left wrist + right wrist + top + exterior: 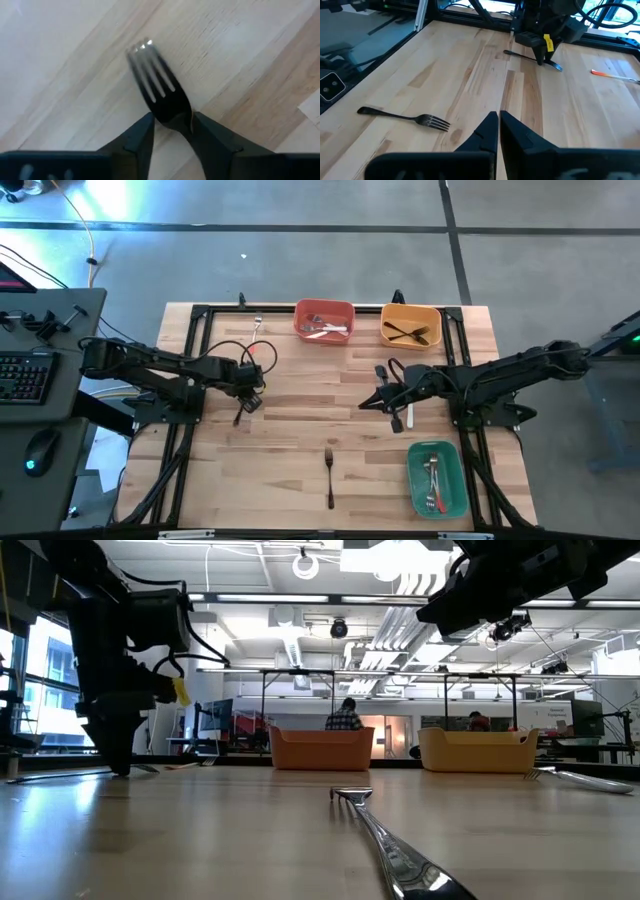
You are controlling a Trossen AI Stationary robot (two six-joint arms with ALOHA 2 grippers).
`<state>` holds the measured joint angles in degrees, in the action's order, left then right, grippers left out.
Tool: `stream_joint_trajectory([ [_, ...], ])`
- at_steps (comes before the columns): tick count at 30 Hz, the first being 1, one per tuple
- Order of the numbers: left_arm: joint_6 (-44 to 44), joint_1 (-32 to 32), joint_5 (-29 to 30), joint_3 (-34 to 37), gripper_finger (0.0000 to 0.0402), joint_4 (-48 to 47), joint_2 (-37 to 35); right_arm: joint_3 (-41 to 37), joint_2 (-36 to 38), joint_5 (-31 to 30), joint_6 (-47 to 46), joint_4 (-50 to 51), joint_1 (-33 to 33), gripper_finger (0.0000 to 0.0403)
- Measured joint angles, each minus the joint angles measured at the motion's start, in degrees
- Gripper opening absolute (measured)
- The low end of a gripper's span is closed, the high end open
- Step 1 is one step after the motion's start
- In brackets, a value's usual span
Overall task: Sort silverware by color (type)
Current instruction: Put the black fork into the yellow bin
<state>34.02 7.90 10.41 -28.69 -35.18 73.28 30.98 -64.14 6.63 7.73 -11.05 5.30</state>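
A black-handled fork (156, 95) lies flat on the wooden table (300, 430) at its left middle. My left gripper (243, 404) points down at it, fingers closing on either side of its neck. My right gripper (499, 125) hangs shut above the table's right middle and holds nothing; a white handle (408, 418) lies just beneath it. Another black fork (329, 475) lies near the front centre. A red-handled fork (260, 351) lies at the far left. My left gripper is closing to pinch the black fork's neck (176, 125), just behind the tines, between its two fingers (144, 136). The fingers come from above, pointing steeply down, and lie across the fork. The fork rests flat on the table, with its tines (558, 66) sticking out past the fingers.
At the far edge stand a red bin (324, 308) with white-handled forks and a yellow bin (411, 311) with black ones. A green bin (415, 480) with red-handled forks stands at the near right. Black frame rails run along the table's sides.
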Motion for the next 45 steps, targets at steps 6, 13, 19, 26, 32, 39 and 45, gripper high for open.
stream_joint_trajectory([
  [6,-4.6,-0.2,-1.3,0.1,0.0037,1.5,0.1,0.0,0.0,0.0,0.1,0.2,0.0,0.0000],
  [13,-11.5,-1.3,-0.8,0.7,0.0010,15.6,-0.1,0.0,-0.2,-2.8,0.2,1.3,0.0,0.0000],
  [19,-18.0,-1.3,-2.6,4.0,0.0005,40.0,-0.1,0.1,-4.4,-6.1,0.7,-2.3,-0.2,0.0000],
  [26,-24.9,-1.1,-11.4,10.6,0.0005,81.3,1.4,0.1,-16.9,-6.4,0.4,-22.3,-1.3,0.0013],
  [32,-27.5,-1.8,-15.0,10.7,0.0004,98.1,6.5,0.3,-29.9,-7.6,-5.0,-46.6,-4.3,0.0083],
  [39,-29.7,-2.4,-15.4,10.5,0.0004,111.4,13.6,8.7,-40.5,-7.6,-7.3,-50.9,-6.7,0.0150],
  [45,-30.4,-2.4,-15.5,8.9,0.0003,112.9,16.6,15.9,-45.0,-7.6,-6.9,-50.9,-6.8,0.0162],
])
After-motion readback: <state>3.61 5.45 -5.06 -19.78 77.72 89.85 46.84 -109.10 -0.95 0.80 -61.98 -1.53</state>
